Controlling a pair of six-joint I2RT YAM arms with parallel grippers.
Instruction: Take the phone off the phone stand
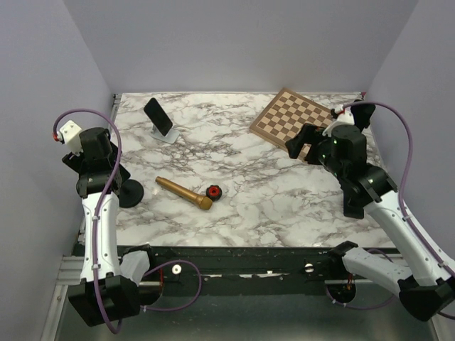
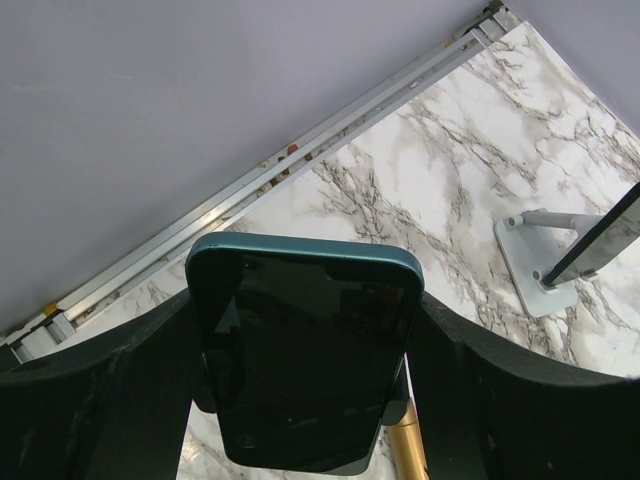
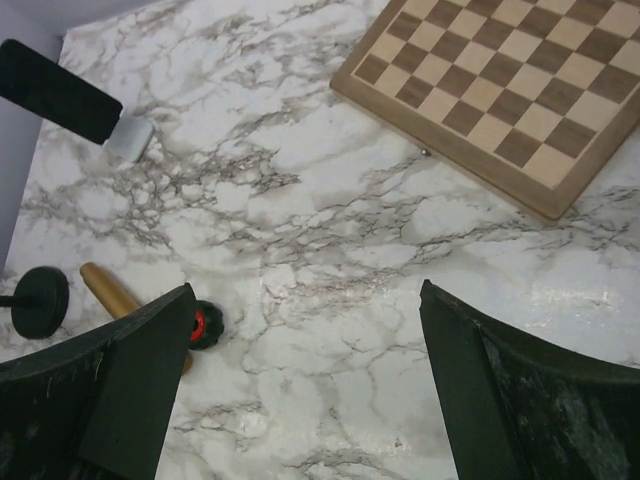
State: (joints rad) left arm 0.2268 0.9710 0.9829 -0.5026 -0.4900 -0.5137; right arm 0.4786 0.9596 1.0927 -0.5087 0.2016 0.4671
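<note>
phone (image 2: 303,365) | clamped in left gripper (image 2: 305,300) | right gripper (image 3: 305,300) spread, well apart

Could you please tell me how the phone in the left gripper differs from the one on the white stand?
The teal phone is clamped between the left gripper's fingers; the second phone leans free on the white stand. The teal phone faces the left wrist camera squarely; the second phone shows there nearly edge-on. Both have dark screens.
</note>
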